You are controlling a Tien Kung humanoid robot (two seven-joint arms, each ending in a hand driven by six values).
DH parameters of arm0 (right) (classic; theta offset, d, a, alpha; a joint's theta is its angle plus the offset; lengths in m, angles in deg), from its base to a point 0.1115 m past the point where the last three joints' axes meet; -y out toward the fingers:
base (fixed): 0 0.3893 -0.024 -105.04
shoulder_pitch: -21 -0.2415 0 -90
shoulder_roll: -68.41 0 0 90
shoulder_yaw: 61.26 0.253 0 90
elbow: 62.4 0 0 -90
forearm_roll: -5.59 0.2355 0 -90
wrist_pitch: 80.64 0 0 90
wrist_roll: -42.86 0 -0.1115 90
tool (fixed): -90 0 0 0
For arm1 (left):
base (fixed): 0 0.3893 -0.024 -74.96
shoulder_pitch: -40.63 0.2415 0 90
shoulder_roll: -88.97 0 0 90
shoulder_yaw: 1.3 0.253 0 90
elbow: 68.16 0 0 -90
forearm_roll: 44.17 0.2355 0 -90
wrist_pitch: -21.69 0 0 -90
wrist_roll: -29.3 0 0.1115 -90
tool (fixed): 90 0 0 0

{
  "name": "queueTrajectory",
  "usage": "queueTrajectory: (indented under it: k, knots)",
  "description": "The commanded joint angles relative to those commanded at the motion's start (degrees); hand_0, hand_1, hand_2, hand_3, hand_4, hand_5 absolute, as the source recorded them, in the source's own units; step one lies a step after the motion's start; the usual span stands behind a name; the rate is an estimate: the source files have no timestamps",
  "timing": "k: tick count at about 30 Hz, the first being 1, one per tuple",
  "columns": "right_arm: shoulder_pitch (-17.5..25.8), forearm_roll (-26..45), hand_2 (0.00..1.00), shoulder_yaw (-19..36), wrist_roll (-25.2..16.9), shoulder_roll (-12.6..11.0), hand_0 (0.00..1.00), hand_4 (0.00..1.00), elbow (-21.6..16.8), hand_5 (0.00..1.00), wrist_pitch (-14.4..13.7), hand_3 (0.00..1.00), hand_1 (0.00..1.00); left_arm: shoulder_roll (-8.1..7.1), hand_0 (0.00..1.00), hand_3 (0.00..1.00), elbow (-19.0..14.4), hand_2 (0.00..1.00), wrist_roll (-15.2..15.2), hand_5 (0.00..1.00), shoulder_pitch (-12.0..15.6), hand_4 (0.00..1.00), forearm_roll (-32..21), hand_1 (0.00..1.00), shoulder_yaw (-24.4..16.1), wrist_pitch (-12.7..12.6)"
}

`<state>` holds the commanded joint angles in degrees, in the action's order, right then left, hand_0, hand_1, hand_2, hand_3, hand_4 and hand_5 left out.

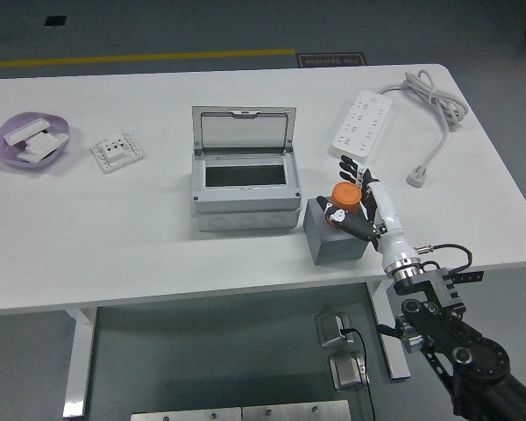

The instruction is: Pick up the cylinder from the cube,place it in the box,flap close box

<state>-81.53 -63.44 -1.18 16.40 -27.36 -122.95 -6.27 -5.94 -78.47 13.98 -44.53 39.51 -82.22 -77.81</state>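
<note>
An orange cylinder (pixel 344 196) stands upright on a grey cube (pixel 331 237) just right of the box. The grey box (pixel 245 189) sits mid-table with its clear lid (pixel 244 130) flipped up and open, showing a dark inside. My right hand (pixel 354 197) comes in from the lower right and wraps around the cylinder: the thumb lies across its front and the black fingers (pixel 351 168) stick up behind it. The cylinder still rests on the cube. My left arm is out of sight.
A white power strip (pixel 362 123) with its cable (pixel 434 105) lies at the back right. A white socket plate (pixel 117 151) and a purple dish (pixel 28 140) holding white parts sit at the left. A yellow floor line runs beyond the table.
</note>
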Motion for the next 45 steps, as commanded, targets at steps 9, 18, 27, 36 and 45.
queueTrajectory:
  k: [9, 18, 27, 36, 45]
  knots:
    - [-0.06, 0.32, 0.659, -0.34, 0.07, 0.13, 0.735, 0.126, -0.09, 0.002, -0.44, 0.703, 0.719, 0.01, 0.630, 0.622, 0.00, 0.607, 0.04, 0.241, -0.05, 0.663, -0.34, 0.644, 0.38, -0.02]
    - [-0.19, -0.36, 0.603, -0.79, 1.27, 0.23, 0.712, 0.002, -0.60, 0.002, -1.79, 0.669, 0.655, 0.03, 0.630, 0.622, 0.00, 0.607, 0.11, 0.241, -0.11, 0.663, -0.88, 0.644, 0.84, -0.06]
    - [-0.67, -1.05, 0.428, -1.03, 1.26, 0.19, 0.476, 0.002, -1.27, 0.002, -2.34, 0.412, 0.411, 0.05, 0.630, 0.622, 0.00, 0.608, 0.20, 0.241, -0.20, 0.663, -1.52, 0.644, 1.47, -0.06]
    - [-2.84, -2.95, 0.388, 0.25, 1.87, -0.76, 0.480, 0.002, -2.58, 0.002, -2.61, 0.365, 0.304, 0.05, 0.630, 0.622, 0.00, 0.607, 0.10, 0.242, -0.12, 0.663, -1.70, 0.644, 1.69, -0.03]
    - [-10.05, -9.24, 0.384, -3.68, 5.92, -1.35, 0.481, 0.002, -3.46, 0.002, -2.86, 0.362, 0.303, -0.08, 0.630, 0.622, 0.00, 0.607, -0.06, 0.242, -0.14, 0.663, -1.30, 0.644, 1.53, 0.05]
